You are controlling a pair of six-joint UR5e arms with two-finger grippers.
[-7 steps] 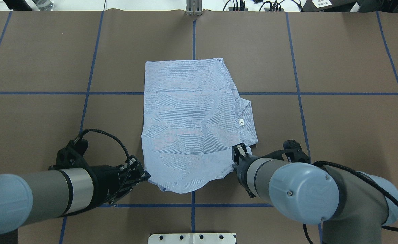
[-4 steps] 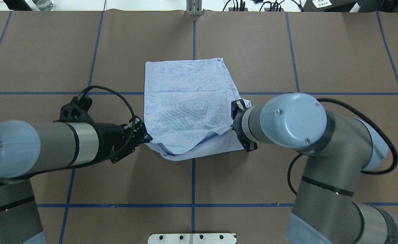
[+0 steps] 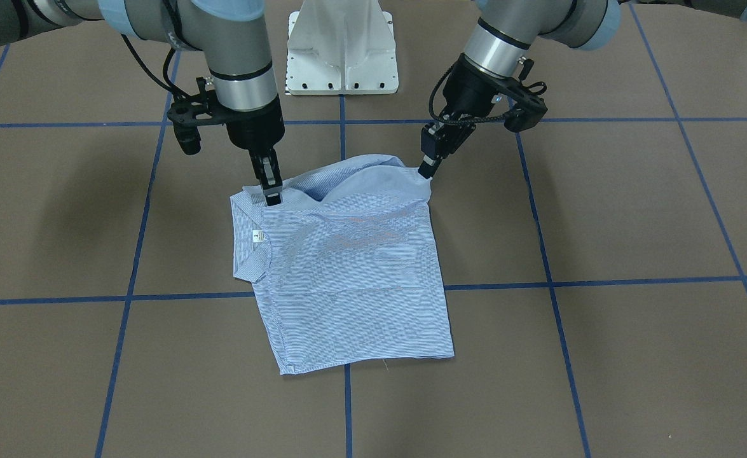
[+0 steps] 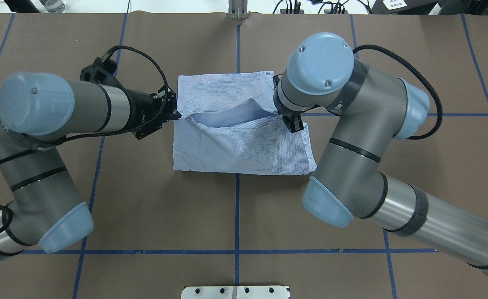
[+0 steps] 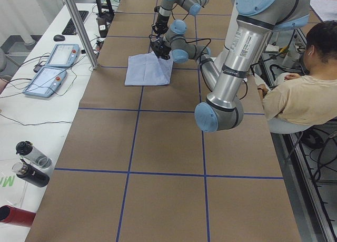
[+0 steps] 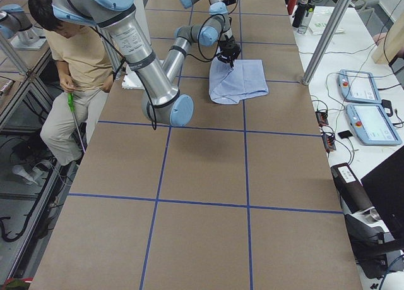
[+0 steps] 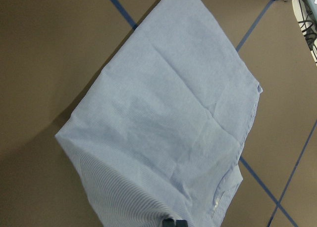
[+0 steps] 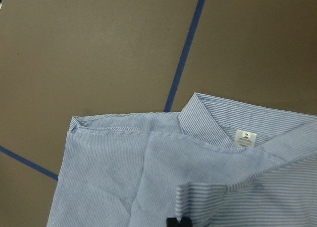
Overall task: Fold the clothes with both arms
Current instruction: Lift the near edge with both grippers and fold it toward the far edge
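The shirt (image 3: 354, 280) lies centrally on the brown table (image 3: 634, 210) gridded with blue tape (image 3: 602, 280), its robot-side edge pinched between the left end effector (image 3: 425, 170) and right end effector (image 3: 273, 198), with a person (image 5: 303, 97) seated nearby.

Overhead cam is behind the robot, looking forward and down on the counter (image 4: 144, 199), shirt (image 4: 244, 149) mid-frame; front cam faces it from beyond the shirt, steep, with the white base (image 3: 341, 51) at its top edge. Side cams look along the counter from either end, shirt far and small in both. Wrist cams are closest: left takes in most of the shirt, right only its collar corner; all six share the shirt.
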